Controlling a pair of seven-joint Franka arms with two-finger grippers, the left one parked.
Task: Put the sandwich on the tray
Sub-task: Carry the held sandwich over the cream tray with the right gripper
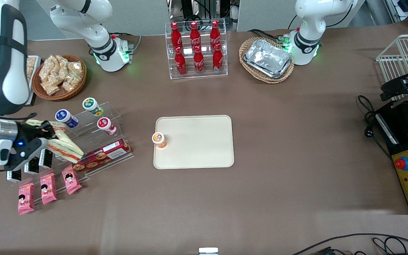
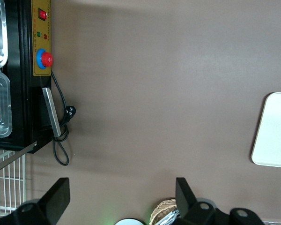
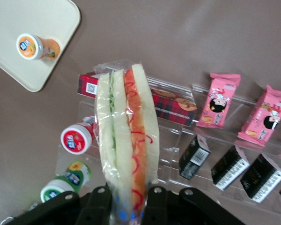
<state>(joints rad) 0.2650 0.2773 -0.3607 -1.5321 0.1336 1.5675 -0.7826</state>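
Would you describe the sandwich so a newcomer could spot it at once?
At the working arm's end of the table stands a clear stepped rack of snacks. Above it the gripper holds the sandwich: a clear-wrapped wedge, pale bread with an orange-red stripe.

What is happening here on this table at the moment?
The right arm's claw is shut on a clear-wrapped triangular wedge sandwich with an orange-red filling stripe. It holds the sandwich above the clear stepped snack rack at the working arm's end of the table. The large flat cream-beige plastic tray lies mid-table. Only a small orange-labelled cup stands on it, at the edge nearest the claw. The sandwich is not yet on the tray.
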